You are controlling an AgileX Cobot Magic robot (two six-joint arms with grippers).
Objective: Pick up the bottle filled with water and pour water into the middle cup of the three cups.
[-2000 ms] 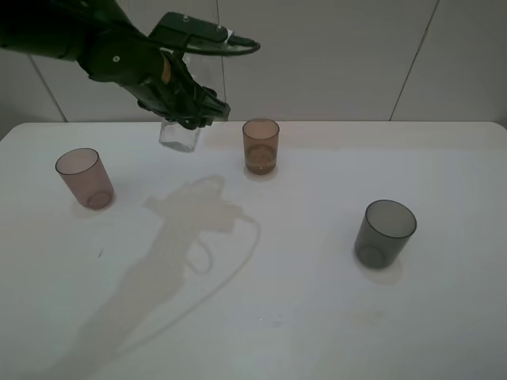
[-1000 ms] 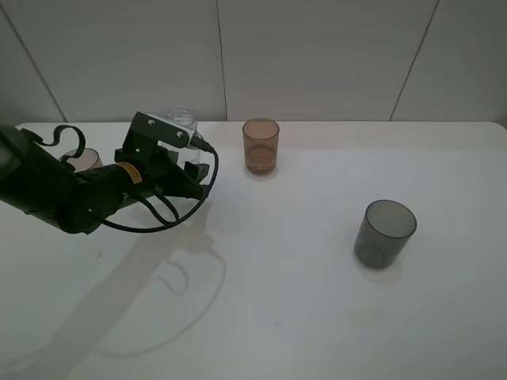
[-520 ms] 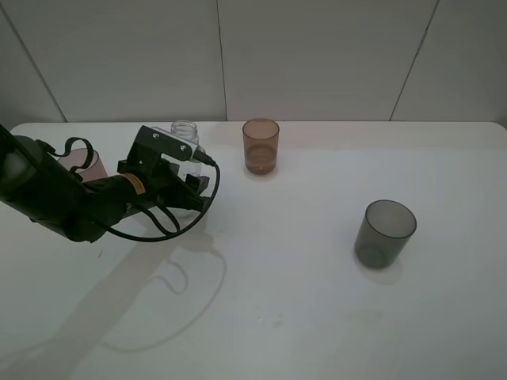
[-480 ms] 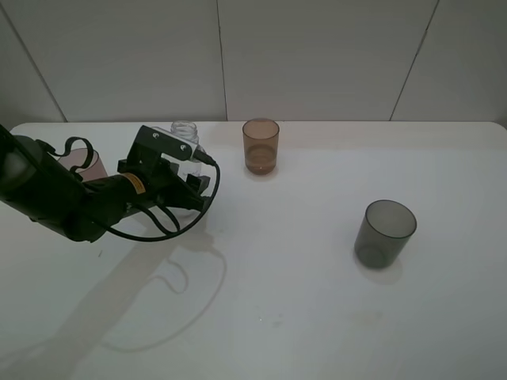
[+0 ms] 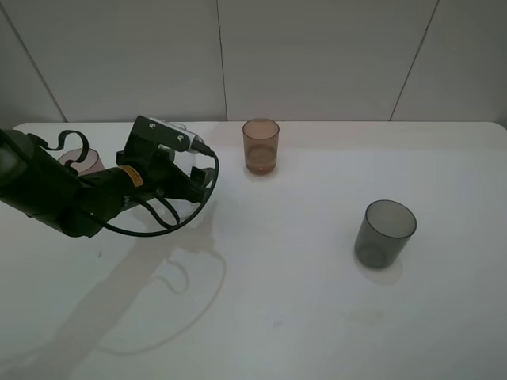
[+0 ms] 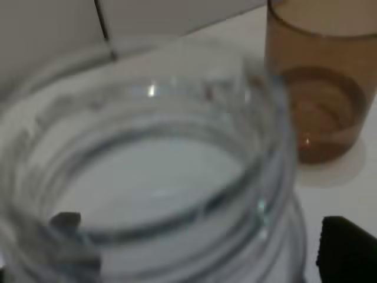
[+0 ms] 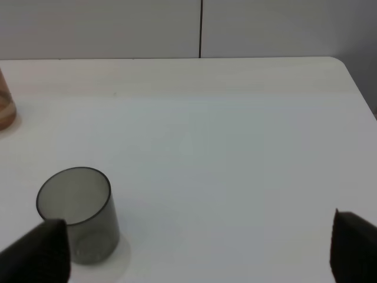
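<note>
The left gripper (image 5: pixel 186 170) sits low over the white table (image 5: pixel 301 317) with the bottle (image 5: pixel 184 150) standing upright between its jaws, only the clear body and open neck showing past the wrist housing in the high view; the jaws are wide open and do not pinch the bottle. From the jaws, the middle cup (image 5: pixel 261 146) lies at about two o'clock in the high view, near but apart, while backing off the bottle looks like the coming move, and the left arm is plainly the nearer one. The pink cup (image 5: pixel 79 161) stands at nine o'clock, half hidden behind the arm, and the grey cup (image 5: pixel 384 233) sits well apart at four o'clock. The left wrist view fills with the bottle's threaded mouth (image 6: pixel 147 171), seen from above and blurred, with the amber cup (image 6: pixel 321 82) just beyond it, a closeness the high view understates. The right wrist view shows the right gripper (image 7: pixel 200 247) spread wide, gripping nothing, with the grey cup (image 7: pixel 76 212) near one finger.
</note>
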